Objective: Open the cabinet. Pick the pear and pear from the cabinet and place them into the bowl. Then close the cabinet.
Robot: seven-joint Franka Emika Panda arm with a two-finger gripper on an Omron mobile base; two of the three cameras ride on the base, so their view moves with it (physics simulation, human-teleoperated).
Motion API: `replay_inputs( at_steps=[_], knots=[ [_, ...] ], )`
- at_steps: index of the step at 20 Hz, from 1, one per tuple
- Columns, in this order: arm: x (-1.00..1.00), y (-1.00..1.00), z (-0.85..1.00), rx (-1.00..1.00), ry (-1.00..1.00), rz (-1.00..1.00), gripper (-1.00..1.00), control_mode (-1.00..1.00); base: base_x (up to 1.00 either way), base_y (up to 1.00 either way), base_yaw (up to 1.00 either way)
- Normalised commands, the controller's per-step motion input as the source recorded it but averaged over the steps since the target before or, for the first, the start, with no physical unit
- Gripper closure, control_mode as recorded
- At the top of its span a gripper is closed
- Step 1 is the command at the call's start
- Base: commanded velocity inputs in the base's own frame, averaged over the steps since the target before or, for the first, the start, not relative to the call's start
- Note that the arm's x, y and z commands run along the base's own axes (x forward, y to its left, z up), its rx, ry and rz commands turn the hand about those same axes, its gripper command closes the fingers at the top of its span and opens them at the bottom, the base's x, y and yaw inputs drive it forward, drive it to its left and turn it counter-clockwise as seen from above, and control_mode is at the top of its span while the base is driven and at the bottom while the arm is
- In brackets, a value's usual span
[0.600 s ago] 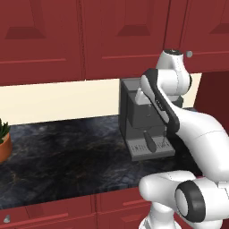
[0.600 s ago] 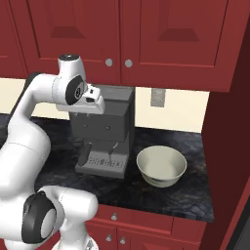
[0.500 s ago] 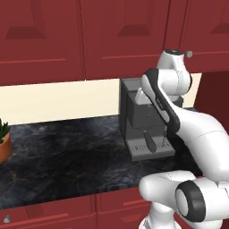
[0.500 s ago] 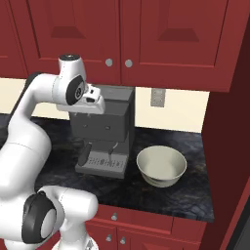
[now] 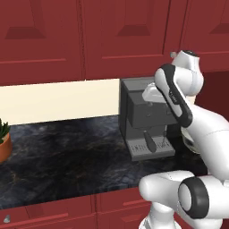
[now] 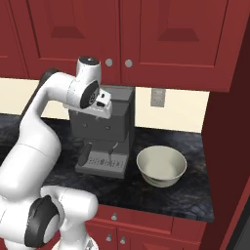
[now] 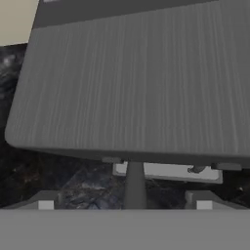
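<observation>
Cabinet point(image 6: 146, 39) on the wall above the counter, both doors shut; two round silver knobs point(image 6: 118, 63) side by side at the lower middle, where the doors meet. In the left base view the same cabinet point(image 5: 129, 38) spans the top, doors flat and closed. Pears not visible with the doors shut.

Bowl point(image 6: 161, 165) sits upright on the dark marble counter point(image 6: 195, 146), just right of the coffee machine point(image 6: 105, 136), nothing inside it.

Gripper point(image 7: 124, 205) hangs above the coffee machine's flat grey top point(image 7: 141, 83), looking down over its front edge; fingertips point(image 7: 45, 201) stand far apart at the bottom of the hand view, nothing between them. Drip tray point(image 7: 168, 171) and counter show below the machine's edge.

Arm's wrist point(image 6: 90, 90) sits below the knobs, in front of the machine's upper part, apart from the doors.

Potted plant point(image 5: 3, 141) at the far left of the counter, well apart from the machine point(image 5: 143, 118). Wall outlet point(image 6: 156, 97) on the cream backsplash above the bowl.
</observation>
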Motion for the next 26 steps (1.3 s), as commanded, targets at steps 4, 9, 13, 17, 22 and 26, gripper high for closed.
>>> replay_inputs(
  at_steps=[4,9,13,17,22,26],
  knots=[
    [0.00,-0.22,0.00,0.17,0.00,0.00,-1.00,-1.00,0.00,0.00,0.00],
    [0.00,-0.22,0.00,0.19,0.00,0.00,-1.00,-1.00,0.00,0.00,0.00],
    [0.00,-0.13,0.00,0.17,-0.04,0.00,-1.00,-1.00,0.00,0.00,0.00],
    [-0.01,-0.09,0.02,0.13,-0.11,-0.04,-1.00,-1.00,0.00,0.00,0.00],
    [0.00,-0.03,0.07,0.03,-0.16,-0.06,-1.00,-1.00,0.00,0.00,0.00],
    [0.00,-0.02,0.11,0.00,-0.18,-0.09,-1.00,-1.00,0.00,0.00,0.00]
  ],
)
